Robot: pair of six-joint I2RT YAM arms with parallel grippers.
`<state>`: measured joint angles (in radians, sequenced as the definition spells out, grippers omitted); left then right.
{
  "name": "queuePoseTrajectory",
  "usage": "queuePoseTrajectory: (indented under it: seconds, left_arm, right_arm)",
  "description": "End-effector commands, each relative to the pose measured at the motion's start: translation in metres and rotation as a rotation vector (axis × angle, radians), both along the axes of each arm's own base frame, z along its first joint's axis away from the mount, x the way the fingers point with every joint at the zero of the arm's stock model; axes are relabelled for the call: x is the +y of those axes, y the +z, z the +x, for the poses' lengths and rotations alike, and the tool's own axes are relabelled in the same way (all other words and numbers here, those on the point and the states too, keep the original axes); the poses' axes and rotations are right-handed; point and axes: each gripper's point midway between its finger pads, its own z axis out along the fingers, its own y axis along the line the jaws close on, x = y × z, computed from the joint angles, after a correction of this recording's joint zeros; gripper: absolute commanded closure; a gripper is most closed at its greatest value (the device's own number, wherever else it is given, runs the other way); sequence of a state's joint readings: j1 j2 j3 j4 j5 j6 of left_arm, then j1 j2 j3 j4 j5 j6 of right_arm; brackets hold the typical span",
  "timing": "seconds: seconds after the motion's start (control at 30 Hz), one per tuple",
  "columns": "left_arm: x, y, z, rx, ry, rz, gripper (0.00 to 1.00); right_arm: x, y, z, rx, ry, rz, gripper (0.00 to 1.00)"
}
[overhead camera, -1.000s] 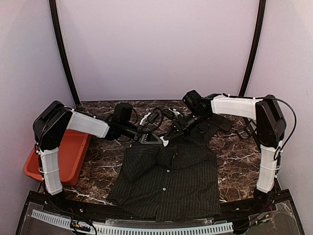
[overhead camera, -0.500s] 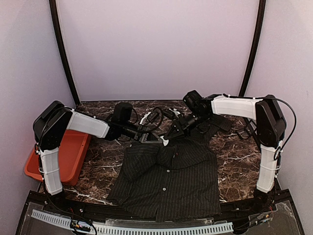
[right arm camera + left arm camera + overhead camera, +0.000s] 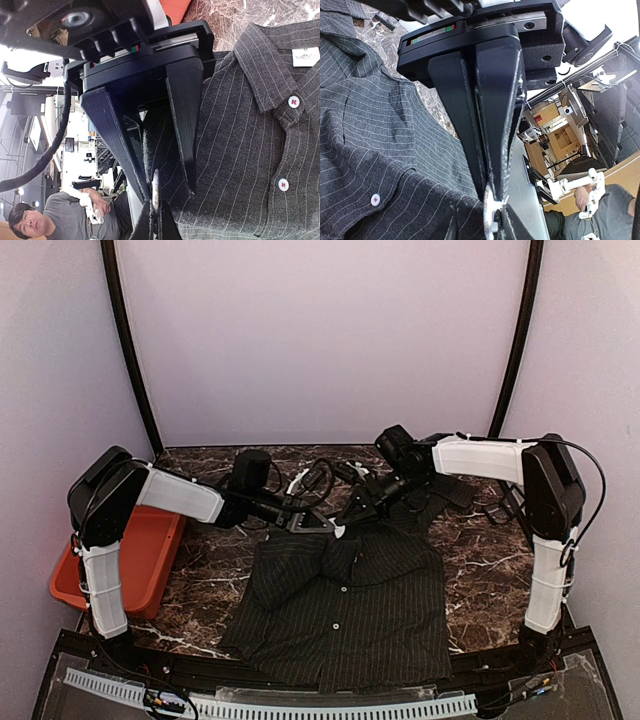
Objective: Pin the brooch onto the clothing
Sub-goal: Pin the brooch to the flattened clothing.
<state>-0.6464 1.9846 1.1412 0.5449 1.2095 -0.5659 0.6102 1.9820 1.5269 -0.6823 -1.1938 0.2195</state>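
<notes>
The clothing (image 3: 345, 600), a dark pinstriped shirt with white buttons, lies flat on the marble table, collar toward the back. Both grippers meet near its collar. My right gripper (image 3: 334, 528) is shut on the brooch (image 3: 340, 531), a small pale disc. In the left wrist view the brooch (image 3: 492, 212) sits edge-on at the tips of my right gripper (image 3: 488, 198), against the cloth (image 3: 370, 150). My left gripper is part open around a raised fold of the clothing (image 3: 240, 150). In the right wrist view the fabric runs between the left gripper (image 3: 170, 195) fingers, with the brooch (image 3: 156, 187) beside it.
A red bin (image 3: 140, 560) sits at the table's left edge beside the left arm. Black cables and small dark items (image 3: 320, 475) lie at the back of the table behind the grippers. A white neck label (image 3: 305, 56) shows inside the collar.
</notes>
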Motion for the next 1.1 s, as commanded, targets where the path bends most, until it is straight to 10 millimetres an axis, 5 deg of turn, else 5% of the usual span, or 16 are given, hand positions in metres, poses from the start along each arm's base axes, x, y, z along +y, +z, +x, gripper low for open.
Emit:
queuePoseTrajectory:
  seconds: [0.0,0.5,1.07]
  left_arm:
    - [-0.003,-0.016,0.008,-0.004,0.073,0.058,0.73]
    - [-0.001,-0.039,0.016,-0.027,0.120,0.217,0.84]
    - [0.001,-0.002,0.023,0.022,0.146,-0.027,0.73]
  right_arm:
    - [0.001,0.032,-0.012,-0.011,0.039,0.095,1.00]
    - [0.001,0.031,-0.012,-0.013,0.038,0.092,1.00]
    - [-0.001,0.032,-0.014,-0.014,0.041,0.099,1.00]
